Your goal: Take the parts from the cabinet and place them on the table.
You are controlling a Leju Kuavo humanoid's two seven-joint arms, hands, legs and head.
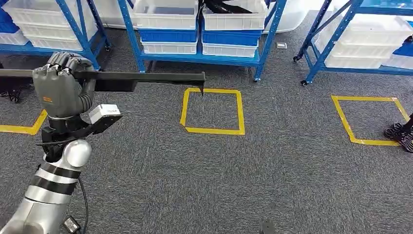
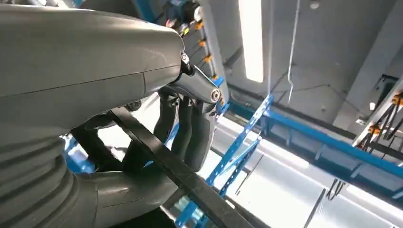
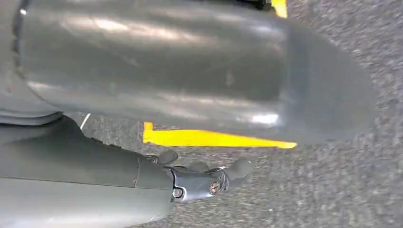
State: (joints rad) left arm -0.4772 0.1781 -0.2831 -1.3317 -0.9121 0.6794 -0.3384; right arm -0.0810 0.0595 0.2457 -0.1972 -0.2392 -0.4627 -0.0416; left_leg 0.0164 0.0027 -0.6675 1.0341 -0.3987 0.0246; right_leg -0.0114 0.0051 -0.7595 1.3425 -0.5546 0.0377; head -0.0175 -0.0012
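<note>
While the robot faces a grey carpeted floor point(image 1: 272, 180), its left hand point(image 1: 63, 87) is raised at the left of the head view, fingers point(image 1: 61, 61) wrapped over one long black bar point(image 1: 146, 77). That bar, the part being carried, lies level in the air and runs from the left picture edge through the fist to a free end above a taped square. In the left wrist view the dark fingers point(image 2: 185, 133) curl round the same bar point(image 2: 180, 175), which crosses the palm at a slant.

Three blue shelving racks stand along the back: one at left point(image 1: 78, 29), one in the middle point(image 1: 263, 44), one at right point(image 1: 316, 53). Each carries white bins point(image 1: 165, 14); the middle rack also holds two blue bins point(image 1: 168, 35).

Yellow tape marks the carpet in three places: a corner piece at the left edge point(image 1: 24, 127), one full square in the centre point(image 1: 212, 111), one full square at right point(image 1: 370, 119). A dark shoe point(image 1: 399, 132) of a person touches the right square's outer side.

In the right wrist view the right hand point(image 3: 204, 178) hangs over the carpet near a yellow tape strip point(image 3: 214, 138), fingers point(image 3: 240, 167) loosely apart and holding nothing.
</note>
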